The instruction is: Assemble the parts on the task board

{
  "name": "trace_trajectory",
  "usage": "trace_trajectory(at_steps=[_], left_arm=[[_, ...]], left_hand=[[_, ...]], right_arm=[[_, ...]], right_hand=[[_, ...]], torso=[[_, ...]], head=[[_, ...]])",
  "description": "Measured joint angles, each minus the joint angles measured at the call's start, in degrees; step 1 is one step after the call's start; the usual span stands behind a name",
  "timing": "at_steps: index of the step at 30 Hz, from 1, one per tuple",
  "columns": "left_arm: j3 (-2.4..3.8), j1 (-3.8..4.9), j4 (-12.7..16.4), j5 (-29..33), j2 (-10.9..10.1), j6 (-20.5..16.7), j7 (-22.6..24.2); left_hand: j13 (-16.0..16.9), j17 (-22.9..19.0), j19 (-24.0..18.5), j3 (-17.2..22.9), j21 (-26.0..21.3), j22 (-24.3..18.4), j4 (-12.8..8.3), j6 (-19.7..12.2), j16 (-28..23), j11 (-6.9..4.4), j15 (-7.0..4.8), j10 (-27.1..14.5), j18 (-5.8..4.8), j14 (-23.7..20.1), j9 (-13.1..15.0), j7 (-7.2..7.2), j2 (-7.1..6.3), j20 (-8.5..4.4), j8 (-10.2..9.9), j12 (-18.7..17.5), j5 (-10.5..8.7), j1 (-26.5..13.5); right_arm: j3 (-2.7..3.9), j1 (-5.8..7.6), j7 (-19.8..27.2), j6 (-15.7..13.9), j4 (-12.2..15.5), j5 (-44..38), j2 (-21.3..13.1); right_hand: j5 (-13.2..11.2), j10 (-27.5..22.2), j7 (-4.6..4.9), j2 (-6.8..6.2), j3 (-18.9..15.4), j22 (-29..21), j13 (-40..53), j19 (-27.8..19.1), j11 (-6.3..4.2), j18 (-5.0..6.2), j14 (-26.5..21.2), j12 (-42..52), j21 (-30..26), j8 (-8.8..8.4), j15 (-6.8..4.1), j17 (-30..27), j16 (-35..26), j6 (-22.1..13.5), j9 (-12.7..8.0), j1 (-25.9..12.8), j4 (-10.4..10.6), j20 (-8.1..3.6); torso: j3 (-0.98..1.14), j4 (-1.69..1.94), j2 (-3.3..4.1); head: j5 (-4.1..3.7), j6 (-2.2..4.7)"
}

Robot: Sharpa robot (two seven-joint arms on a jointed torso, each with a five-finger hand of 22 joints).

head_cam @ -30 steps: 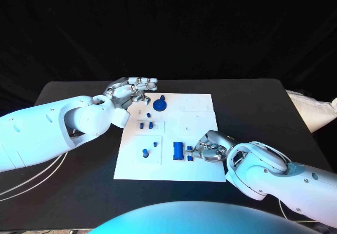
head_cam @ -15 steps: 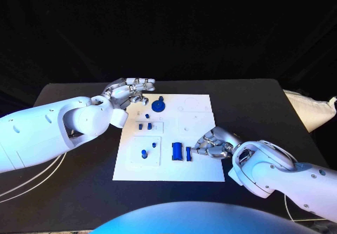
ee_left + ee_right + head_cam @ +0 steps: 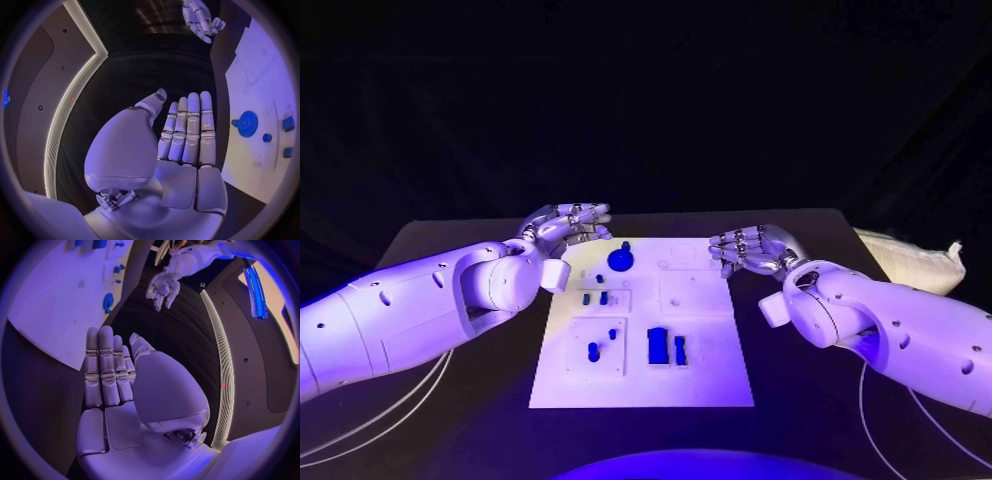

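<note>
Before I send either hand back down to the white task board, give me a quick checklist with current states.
1. Left hand holds nothing, fingers flat: ok.
2. Right hand holds nothing, fingers flat: ok.
3. Both hands off the white task board: ok.
4. Round blue gear part at the board's far end, unobstructed: ok.
5. Two upright blue block parts near the board's middle, free to reach: ok.
6. All parts fully seated: cannot tell.

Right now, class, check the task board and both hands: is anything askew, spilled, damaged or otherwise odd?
Nothing stands out. The task board lies flat and square on the table, the blue parts sit on it, none on the black table. The left hand and right hand hover at its far corners, holding nothing.
</note>
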Motion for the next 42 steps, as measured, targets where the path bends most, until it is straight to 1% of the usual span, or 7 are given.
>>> trace_trajectory(at_steps=[4, 10, 15, 20, 26, 34, 42], left_arm=[[0.02, -1.13, -3.0, 1.64, 1.18, -1.57, 1.74], [0.07, -2.39, -6.53, 3.91, 2.52, -2.71, 4.08], [0.13, -2.73, -7.89, 5.17, 3.35, -3.22, 5.41], [0.12, -2.74, -7.4, 5.12, 3.08, -3.51, 5.31], [0.69, -3.05, -3.56, 4.31, 2.27, -5.88, 5.46], [1.88, -3.89, 5.78, 0.84, 0.15, -15.17, 7.1], [2.55, -4.31, 11.24, -2.95, -1.03, -24.32, 9.2]], left_hand=[[-2.19, -5.66, -3.28, -2.21, -7.29, -7.68, 0.97, -0.77, -12.13, 0.78, 1.85, -0.79, -0.01, 0.37, 0.0, 0.02, 1.14, 2.34, -0.45, -2.71, 0.0, 1.16], [-3.29, -10.78, -4.72, -3.3, -11.92, -15.92, 1.11, -1.16, -23.25, 1.23, 2.79, -0.12, -0.02, 1.72, -0.04, 0.02, 2.78, 4.36, -1.55, -6.6, 0.0, 3.29], [-3.29, -12.6, -4.71, -3.67, -11.92, -19.48, 1.17, -1.26, -26.83, 1.2, 3.21, 0.27, -0.02, 2.74, -0.04, -0.09, 3.08, 4.36, -2.13, -8.52, 0.0, 3.88], [-5.17, -13.94, -12.88, -6.1, -13.83, -23.98, -0.94, -10.72, -28.92, -0.13, 2.01, -9.79, -0.48, -6.53, -1.97, -1.94, 5.68, 2.04, -4.5, -11.27, -2.12, -9.14], [-6.3, -16.93, -21.59, -8.6, -14.9, -28.47, -2.18, -21.17, -30.88, -1.72, -0.29, -21.06, -2.3, -16.92, -3.15, -3.84, 7.22, -0.57, -5.57, -12.75, -3.53, -23.84], [-6.78, -19.06, -30.6, -11.28, -15.26, -33.15, -2.74, -32.03, -33.72, -5.56, -3.31, -32.78, -3.75, -27.7, -3.58, -6.92, 7.92, -3.26, -6.23, -13.43, -4.05, -39.08], [-6.88, -19.55, -36.42, -13.89, -15.25, -36.23, -2.88, -39.22, -36.81, -6.87, -4.1, -40.46, -5.14, -34.78, -3.73, -9.57, 8.07, -6.26, -6.23, -13.53, -4.22, -49.12]], right_arm=[[0.0, 0.79, 6.53, 1.67, -7.22, 8.63, 4.01], [-0.01, 1.5, 12.82, 4.3, -13.08, 15.81, 7.56], [-0.03, 1.65, 15.66, 6.35, -15.57, 18.27, 9.38], [-0.54, 1.92, 15.56, 5.99, -14.98, 18.39, 9.01], [-3.87, 4.35, 15.97, 3.38, -10.83, 19.78, 7.91], [-10.57, 9.6, 18.81, -5.51, -1.3, 25.24, 5.64], [-13.44, 11.97, 21.69, -13.36, 3.13, 30.2, 4.45]], right_hand=[[-0.22, -0.37, 1.31, -0.39, 2.71, -6.04, -7.89, -3.54, 1.68, -0.01, -4.51, -4.24, -9.2, 0.0, 2.75, -7.24, -11.9, -0.94, -2.53, 0.64, -0.29, 2.78], [-1.21, -0.23, 1.48, -1.53, 5.3, -12.2, -16.64, -2.55, 2.24, -0.04, -4.35, -4.85, -17.33, 0.0, 4.31, -14.65, -20.87, -1.35, -6.12, -1.01, -2.37, 5.12], [-1.5, 0.68, 1.61, -0.79, 7.21, -14.97, -21.29, 1.06, 2.47, -0.05, -0.99, -4.85, -20.31, 0.0, 4.09, -18.06, -23.68, -0.8, -8.48, -2.74, -4.35, 4.79], [-3.68, -9.68, -0.31, 0.37, 5.01, -17.25, -24.17, -7.73, 1.11, -0.38, -11.46, -6.82, -23.28, -1.69, 2.19, -19.48, -25.02, -9.83, -10.01, -16.95, -7.3, 2.65], [-5.76, -21.24, -2.38, 1.19, 2.88, -19.45, -25.81, -17.75, -0.5, -2.33, -23.3, -7.84, -26.19, -2.75, -0.43, -22.64, -28.0, -19.85, -12.34, -31.6, -9.05, 0.47], [-8.29, -33.21, -4.88, 1.54, 0.41, -21.73, -26.55, -28.13, -4.29, -3.63, -35.59, -8.34, -29.23, -3.11, -1.66, -24.42, -29.98, -30.24, -15.4, -46.86, -9.65, -1.82], [-11.74, -41.11, -8.36, 1.64, -2.9, -25.45, -26.68, -34.93, -5.35, -6.8, -43.66, -8.34, -31.26, -3.11, -1.96, -24.81, -30.33, -37.06, -16.16, -56.9, -9.76, -5.45]], torso=[[-0.18, -0.38, -1.6], [-0.18, -0.43, -2.85], [-0.15, -0.4, -3.37], [-0.14, -0.33, -3.35], [0.14, 0.17, -2.98], [0.81, 1.4, -2.17], [1.01, 1.82, -1.92]], head=[[0.54, 1.45], [0.76, 3.11], [0.98, 4.58], [0.98, 4.7], [0.98, 6.54], [0.95, 10.01], [0.94, 10.67]])
